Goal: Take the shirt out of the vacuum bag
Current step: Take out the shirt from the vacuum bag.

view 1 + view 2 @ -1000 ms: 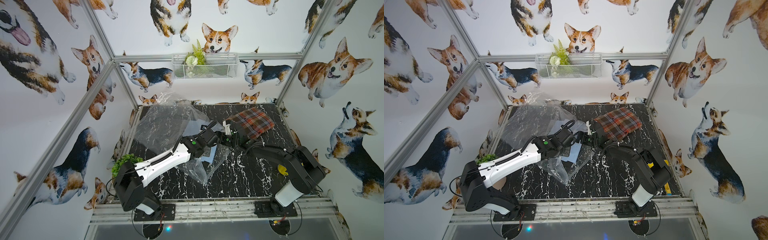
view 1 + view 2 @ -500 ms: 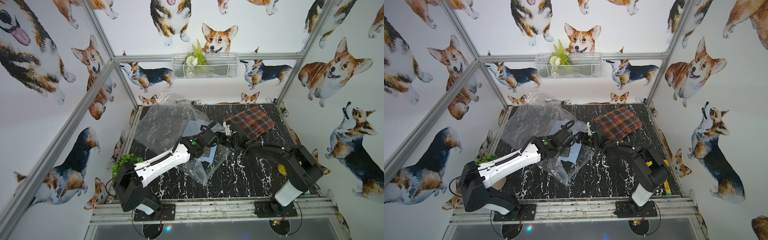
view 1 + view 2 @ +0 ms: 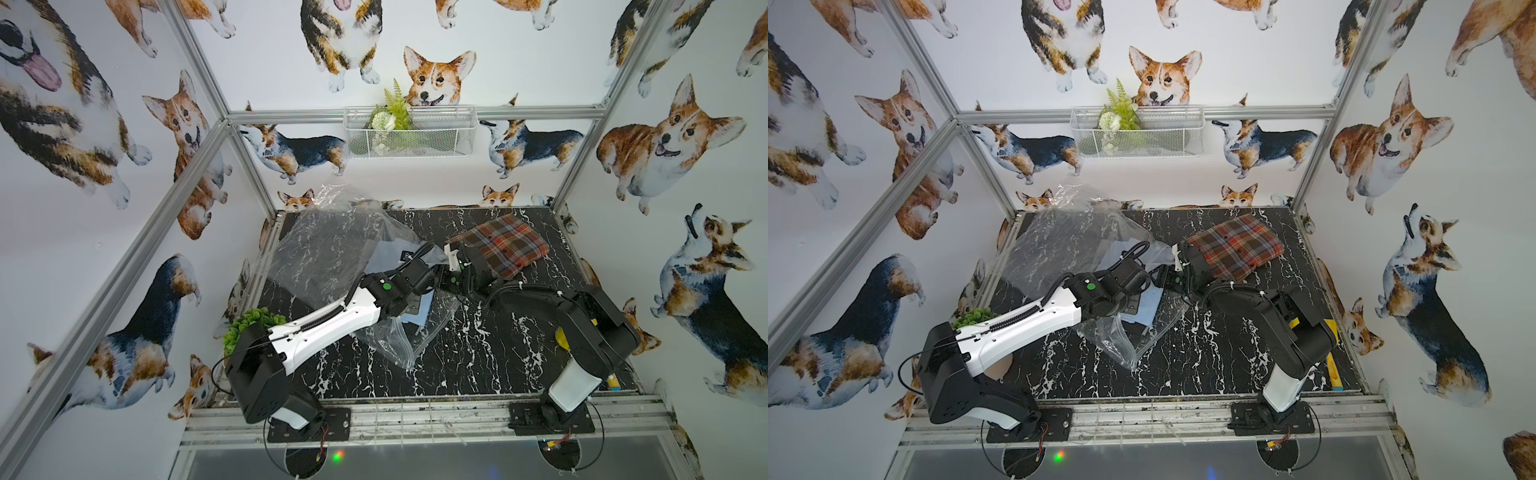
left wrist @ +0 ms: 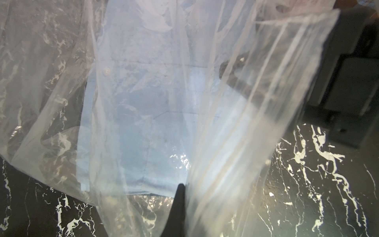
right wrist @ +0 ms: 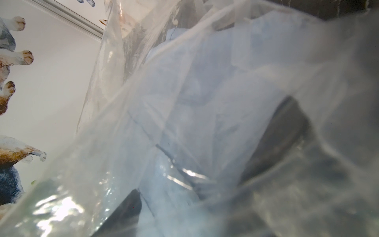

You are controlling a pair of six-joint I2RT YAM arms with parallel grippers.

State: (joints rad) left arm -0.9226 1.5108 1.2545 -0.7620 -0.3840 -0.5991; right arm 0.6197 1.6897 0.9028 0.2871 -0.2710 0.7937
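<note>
Greenery sits farthest to the left of the plaid shirt, beside my left arm's base joint. Closer, but well to the plaid shirt's left, the vacuum bag sprawls crumpled over the marble table. Its far end rears up against the back wall and its zip-seal mouth hangs toward the front edge. Next is my left gripper, just left of the plaid shirt's near corner. Its jaws are pressed together on a fold of the bag's clear film by the mouth, and the film rises from them as a sheet in the left wrist view. The light blue shirt lies folded inside the bag, flat on the table just ahead of those jaws, with a button and seams showing through the plastic. My right gripper faces the left one, nearly touching it, at the plaid shirt's left edge and pushed into the bag's film. Its wrist view is blurred plastic with blue cloth behind, so I cannot tell how its jaws stand or whether they touch cloth. The plaid shirt itself lies outside the bag. To its right, toward the front, a yellow item peeks from under my right arm.
</note>
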